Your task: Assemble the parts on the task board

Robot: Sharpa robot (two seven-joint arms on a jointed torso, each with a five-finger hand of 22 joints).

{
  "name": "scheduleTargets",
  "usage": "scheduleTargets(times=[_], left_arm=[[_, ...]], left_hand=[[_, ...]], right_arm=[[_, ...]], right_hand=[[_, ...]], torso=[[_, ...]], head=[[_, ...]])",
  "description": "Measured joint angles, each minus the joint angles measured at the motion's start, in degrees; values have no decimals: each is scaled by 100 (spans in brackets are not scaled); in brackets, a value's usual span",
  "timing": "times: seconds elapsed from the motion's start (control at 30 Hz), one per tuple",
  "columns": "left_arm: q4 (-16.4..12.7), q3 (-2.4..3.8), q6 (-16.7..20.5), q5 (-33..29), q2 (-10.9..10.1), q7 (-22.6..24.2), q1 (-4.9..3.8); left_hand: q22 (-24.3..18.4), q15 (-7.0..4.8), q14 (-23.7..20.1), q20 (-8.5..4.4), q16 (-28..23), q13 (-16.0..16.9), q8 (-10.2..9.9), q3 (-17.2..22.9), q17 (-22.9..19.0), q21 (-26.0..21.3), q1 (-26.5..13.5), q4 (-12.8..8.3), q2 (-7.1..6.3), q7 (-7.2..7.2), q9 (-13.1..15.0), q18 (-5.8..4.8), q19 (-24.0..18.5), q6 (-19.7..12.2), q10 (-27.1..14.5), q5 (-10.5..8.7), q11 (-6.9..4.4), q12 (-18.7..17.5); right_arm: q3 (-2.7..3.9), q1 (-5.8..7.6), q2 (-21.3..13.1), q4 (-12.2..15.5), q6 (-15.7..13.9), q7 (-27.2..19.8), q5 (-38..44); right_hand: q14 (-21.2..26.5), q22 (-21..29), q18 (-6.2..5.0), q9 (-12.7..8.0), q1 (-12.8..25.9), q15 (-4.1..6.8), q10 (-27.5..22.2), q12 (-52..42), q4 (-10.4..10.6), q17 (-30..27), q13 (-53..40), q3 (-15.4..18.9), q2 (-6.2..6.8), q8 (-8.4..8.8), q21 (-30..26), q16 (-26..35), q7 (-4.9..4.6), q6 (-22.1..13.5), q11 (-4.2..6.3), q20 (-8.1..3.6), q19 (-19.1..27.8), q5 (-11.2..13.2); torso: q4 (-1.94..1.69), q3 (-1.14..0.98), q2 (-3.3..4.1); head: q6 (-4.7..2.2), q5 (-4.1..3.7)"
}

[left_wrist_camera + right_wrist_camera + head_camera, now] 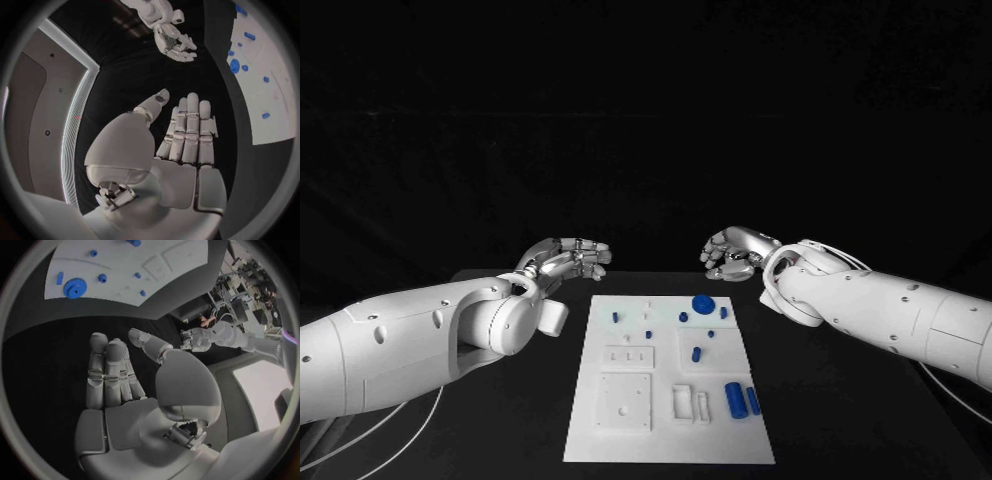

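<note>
The white task board [668, 445] lies in the middle of the black table. A blue gear [704, 300] sits near its far edge, with small blue parts [684, 317] close by and two blue cylinders [743, 400] nearer the front right. My left hand [567, 260] hovers beyond the board's far left corner, holding nothing, and my right hand [736, 252] hovers beyond the far right corner, also holding nothing. In the left wrist view the left hand [184, 135] has its fingers stretched out, with the board [278, 115] off to one side. The right hand [119, 375] is partly curled, apart from the board [119, 260] and the gear [74, 289].
Raised white square fixtures [625, 400] stand on the board's near left part. Bare black table surrounds the board on both sides. Each wrist view shows the other hand across the gap: the right hand [172, 40] and the left hand [200, 337].
</note>
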State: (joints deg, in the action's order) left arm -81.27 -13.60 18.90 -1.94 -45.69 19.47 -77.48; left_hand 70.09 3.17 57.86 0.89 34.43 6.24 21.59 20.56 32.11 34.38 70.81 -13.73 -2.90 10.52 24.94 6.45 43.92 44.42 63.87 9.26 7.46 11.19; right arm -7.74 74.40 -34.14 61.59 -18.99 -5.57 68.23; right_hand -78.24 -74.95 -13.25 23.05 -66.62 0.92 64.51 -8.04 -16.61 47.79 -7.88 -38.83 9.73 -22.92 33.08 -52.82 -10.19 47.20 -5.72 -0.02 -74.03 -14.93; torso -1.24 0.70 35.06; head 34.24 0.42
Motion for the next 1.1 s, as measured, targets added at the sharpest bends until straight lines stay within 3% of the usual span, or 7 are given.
scheduleTargets(times=[0.23, 0.37, 0.63, 0.67, 1.1], left_arm=[[-432, 28, -128, 70, -191, 0, -96], [-598, 43, -152, 94, -301, 0, -185], [-728, 51, -168, 113, -337, 0, -235], [-740, 51, -169, 114, -341, 0, -238], [-816, 54, -189, 124, -338, -7, -249]], left_hand=[[-18, 23, -24, -92, 0, -16, -63, 200, 0, 44, -267, -231, -46, 0, 0, -77, -52, 0, 18, 0, 18, -67], [-19, 23, -24, -103, 0, -21, -63, 220, 0, 44, -283, -252, -57, 0, 7, -114, -61, 0, 18, 0, 18, -99], [-20, 43, -43, -123, -1, -34, -99, 236, 0, 44, -380, -267, -80, 0, 13, -153, -82, 0, 18, 0, 18, -126], [-26, 43, -43, -123, -1, -34, -99, 236, -1, 44, -391, -267, -69, 0, 13, -154, -82, 0, 18, 0, 18, -126], [-27, 43, -43, -143, -1, -39, -99, 268, -1, 44, -437, -266, -69, 0, 18, -199, -103, 0, 18, 0, 18, -148]], right_arm=[[0, -8, 121, -81, 73, 227, 1081], [4, -46, 225, -166, 101, 343, 1496], [1, -128, 316, -266, 166, 496, 1989], [1, -132, 326, -275, 175, 508, 2031], [1, -263, 473, -465, 261, 621, 2441]], right_hand=[[25, 0, 5, -14, 23, -43, -43, 196, 0, 193, 70, 0, 52, 51, 426, -466, 19, 19, -43, -38, -80, 73], [58, 0, 5, -14, 39, -75, -73, 252, 18, 193, 101, 17, 69, 81, 542, -576, 19, 18, -73, -38, -80, 145], [80, 0, 9, -19, 85, -96, -73, 323, 17, 136, 130, 17, 114, 118, 676, -710, 36, 36, -73, -59, -59, 346], [90, 1, 56, -19, 85, -105, -74, 348, 17, 123, 134, 17, 114, 118, 697, -732, 37, 36, -73, -62, -56, 374], [118, 2, 70, -19, 107, -93, -53, 371, 49, 46, 151, -15, 136, 138, 766, -810, 63, 63, -94, -63, -56, 500]], torso=[[-94, 7, 195], [-124, 14, 315], [-170, 30, 509], [-177, 32, 533], [-224, 51, 762]], head=[[-89, -49], [-132, -79], [-182, -115], [-188, -118], [-247, -162]])
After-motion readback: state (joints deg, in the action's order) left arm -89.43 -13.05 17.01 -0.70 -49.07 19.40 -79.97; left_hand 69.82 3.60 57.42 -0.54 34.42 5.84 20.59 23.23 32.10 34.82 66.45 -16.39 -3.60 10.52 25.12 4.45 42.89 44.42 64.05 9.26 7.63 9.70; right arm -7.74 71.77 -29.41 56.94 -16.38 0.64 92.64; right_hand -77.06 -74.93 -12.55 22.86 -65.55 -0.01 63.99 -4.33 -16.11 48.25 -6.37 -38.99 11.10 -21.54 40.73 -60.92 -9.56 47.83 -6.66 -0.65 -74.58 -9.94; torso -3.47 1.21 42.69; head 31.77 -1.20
